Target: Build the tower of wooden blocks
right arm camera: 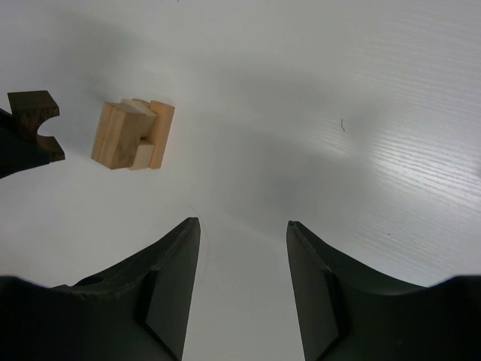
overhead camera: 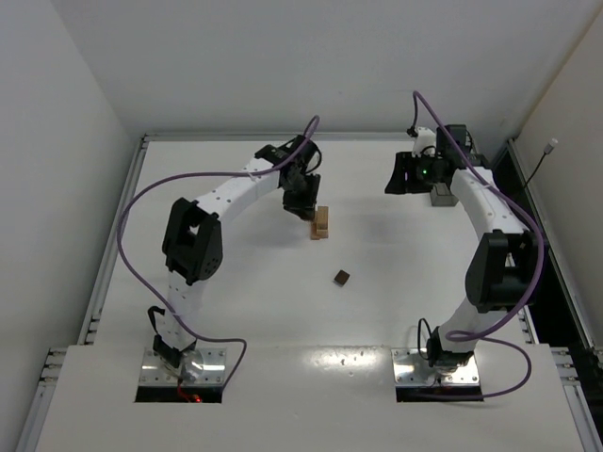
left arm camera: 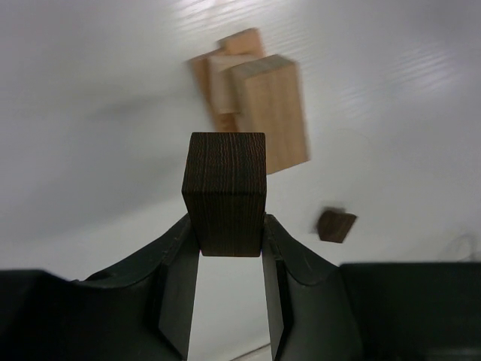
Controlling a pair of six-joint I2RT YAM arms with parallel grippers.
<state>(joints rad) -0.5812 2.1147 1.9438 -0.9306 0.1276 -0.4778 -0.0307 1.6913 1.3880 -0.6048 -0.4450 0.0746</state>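
Note:
The tower is a short stack of light tan wood blocks near the middle of the table. It also shows in the left wrist view and the right wrist view. My left gripper hovers just left of the tower and is shut on a dark brown block. That block shows at the left edge of the right wrist view. A second dark brown block lies loose on the table nearer the bases, and the left wrist view shows it too. My right gripper is open and empty at the back right.
A small grey object sits by the right arm's wrist. White walls stand close on the left and at the back. A raised rail runs along the table's left edge.

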